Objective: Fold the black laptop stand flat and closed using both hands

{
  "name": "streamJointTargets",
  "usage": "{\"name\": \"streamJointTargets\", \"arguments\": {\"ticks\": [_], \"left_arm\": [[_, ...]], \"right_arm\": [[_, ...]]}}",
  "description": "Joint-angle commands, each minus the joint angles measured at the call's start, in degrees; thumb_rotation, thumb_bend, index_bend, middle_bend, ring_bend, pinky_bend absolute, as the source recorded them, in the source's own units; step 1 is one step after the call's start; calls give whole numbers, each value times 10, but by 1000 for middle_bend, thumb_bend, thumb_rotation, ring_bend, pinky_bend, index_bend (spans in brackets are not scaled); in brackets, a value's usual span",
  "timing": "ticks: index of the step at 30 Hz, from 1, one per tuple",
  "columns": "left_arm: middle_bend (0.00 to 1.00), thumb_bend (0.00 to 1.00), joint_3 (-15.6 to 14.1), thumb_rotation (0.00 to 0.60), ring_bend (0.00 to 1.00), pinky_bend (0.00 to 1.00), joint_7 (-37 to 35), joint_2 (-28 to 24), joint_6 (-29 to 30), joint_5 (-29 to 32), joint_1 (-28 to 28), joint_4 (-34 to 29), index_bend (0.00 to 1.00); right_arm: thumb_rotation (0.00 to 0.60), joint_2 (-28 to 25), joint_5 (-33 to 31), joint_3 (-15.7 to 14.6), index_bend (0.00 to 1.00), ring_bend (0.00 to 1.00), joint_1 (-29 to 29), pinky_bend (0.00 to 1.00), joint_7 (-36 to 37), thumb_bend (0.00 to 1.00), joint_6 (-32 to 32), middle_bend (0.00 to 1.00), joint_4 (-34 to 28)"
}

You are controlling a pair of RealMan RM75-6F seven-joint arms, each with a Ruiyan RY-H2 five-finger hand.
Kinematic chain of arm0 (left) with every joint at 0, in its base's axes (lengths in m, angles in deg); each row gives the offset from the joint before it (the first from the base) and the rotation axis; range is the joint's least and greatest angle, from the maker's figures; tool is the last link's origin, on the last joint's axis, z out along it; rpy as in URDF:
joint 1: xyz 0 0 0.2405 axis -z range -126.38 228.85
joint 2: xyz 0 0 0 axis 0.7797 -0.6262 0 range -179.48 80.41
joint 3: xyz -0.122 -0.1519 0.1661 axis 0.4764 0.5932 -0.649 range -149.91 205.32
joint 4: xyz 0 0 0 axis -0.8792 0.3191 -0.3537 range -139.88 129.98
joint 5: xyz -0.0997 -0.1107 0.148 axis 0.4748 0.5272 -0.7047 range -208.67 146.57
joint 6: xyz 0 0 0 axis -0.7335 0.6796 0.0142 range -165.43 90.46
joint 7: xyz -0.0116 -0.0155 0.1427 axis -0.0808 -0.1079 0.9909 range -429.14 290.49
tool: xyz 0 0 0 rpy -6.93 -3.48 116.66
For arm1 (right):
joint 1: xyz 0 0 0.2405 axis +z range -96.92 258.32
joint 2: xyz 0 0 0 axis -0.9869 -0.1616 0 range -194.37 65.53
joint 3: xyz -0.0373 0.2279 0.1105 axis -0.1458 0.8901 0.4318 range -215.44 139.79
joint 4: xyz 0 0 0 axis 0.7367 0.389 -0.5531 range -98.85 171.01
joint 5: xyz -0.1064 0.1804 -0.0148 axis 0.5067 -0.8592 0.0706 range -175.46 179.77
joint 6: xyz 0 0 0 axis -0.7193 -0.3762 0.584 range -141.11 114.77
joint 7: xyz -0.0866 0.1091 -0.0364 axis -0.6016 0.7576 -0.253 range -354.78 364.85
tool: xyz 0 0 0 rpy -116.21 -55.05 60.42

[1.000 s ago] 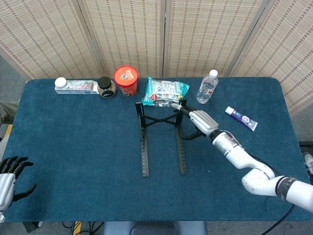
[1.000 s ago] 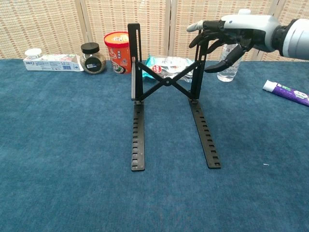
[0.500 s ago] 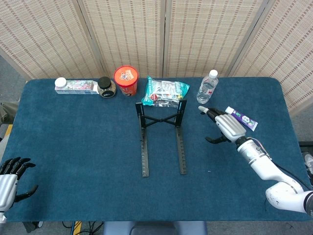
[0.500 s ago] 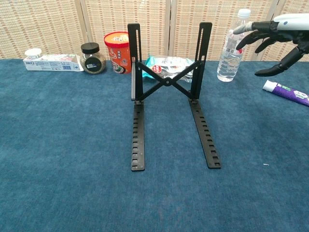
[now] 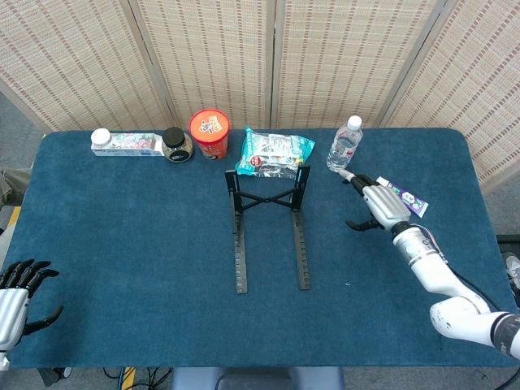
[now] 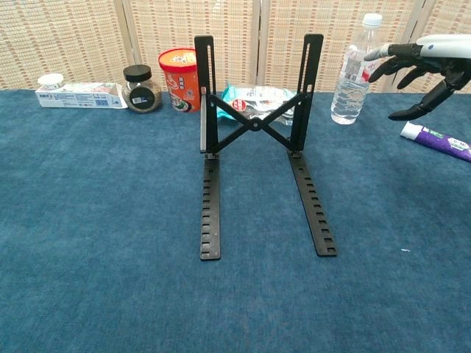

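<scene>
Both hands empty, laptop stand (image 6: 257,140) standing unfolded between them

Head view looks steeply down; chest view looks down at a slant; both share the table (image 5: 122,244).

The light is bright and even in both views. It seems to come from above, because shadows are soft and small. The black laptop stand (image 6: 257,140) leaves only a faint, thin shadow on the blue counter (image 5: 130,244). Nothing shines or glares much; the water bottle (image 6: 352,70) near the far edge has just a small gleam. Both pictures are sharp, with no blur, even on the right robot hand (image 6: 423,70). In the head view the screen behind the far edge leans outward a little at the sides.
</scene>
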Motion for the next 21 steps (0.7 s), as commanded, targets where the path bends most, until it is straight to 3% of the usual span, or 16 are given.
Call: {"name": "streamJointTargets", "arguments": {"ticks": [1, 21], "left_arm": [[201, 173, 0, 600, 111, 74, 0, -1, 2, -2, 0, -2, 299], [201, 173, -3, 600, 111, 74, -9, -7, 12, 2, -11, -1, 299]], "right_arm": [[600, 36, -34, 16, 0, 97, 18, 200, -28, 157, 16, 207, 29], [600, 192, -105, 67, 0, 115, 92, 239, -84, 211, 48, 243, 173]]}}
